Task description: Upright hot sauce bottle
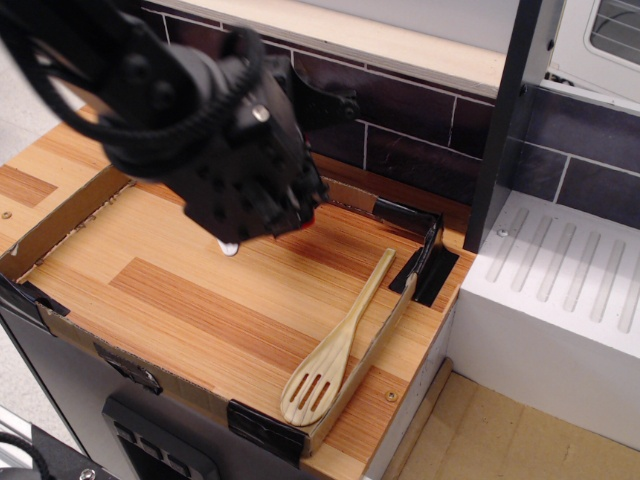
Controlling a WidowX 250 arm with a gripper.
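My black gripper and arm hang low over the back middle of the wooden tray, filling the upper left of the view. The hot sauce bottle is hidden behind the gripper body; only a faint reddish tint shows on the wood by the gripper's lower right edge. The fingers are turned away from the camera, so I cannot tell whether they are open or shut. The white tip of the toy knife pokes out under the gripper.
A wooden slotted spatula leans on the tray's right cardboard wall. Black clips hold the tray corners. A white ribbed drainer and a black post stand at the right, with dark tiles behind.
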